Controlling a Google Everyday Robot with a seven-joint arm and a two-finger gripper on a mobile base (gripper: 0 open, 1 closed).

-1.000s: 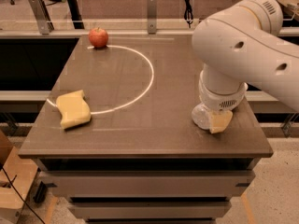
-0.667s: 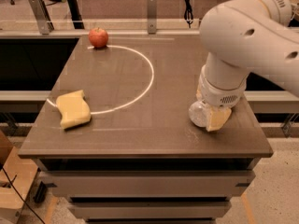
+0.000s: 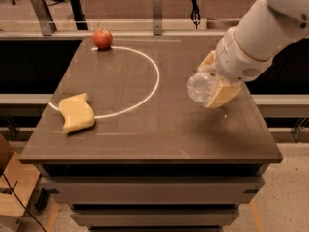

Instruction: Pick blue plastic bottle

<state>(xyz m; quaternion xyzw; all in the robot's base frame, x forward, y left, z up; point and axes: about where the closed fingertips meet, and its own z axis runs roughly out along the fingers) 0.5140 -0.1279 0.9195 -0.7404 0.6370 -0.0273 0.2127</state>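
The blue plastic bottle (image 3: 202, 87) is clear plastic, seen end-on with its rounded bottom toward the camera. It is held between the tan fingers (image 3: 223, 94) of my gripper (image 3: 212, 83), lifted above the right side of the brown table (image 3: 159, 134). The gripper is shut on the bottle, one finger below right and one behind at the upper side. The white arm (image 3: 260, 33) reaches in from the upper right and hides the bottle's cap and label.
A yellow sponge (image 3: 76, 112) lies at the table's left front. A red apple (image 3: 102, 38) sits at the far left edge. A white arc (image 3: 153, 81) is drawn on the tabletop. Metal posts (image 3: 157, 6) stand behind the table.
The gripper has risen from the tabletop with the bottle in it, and the arm has swung up and to the right. The sponge and apple have not moved.
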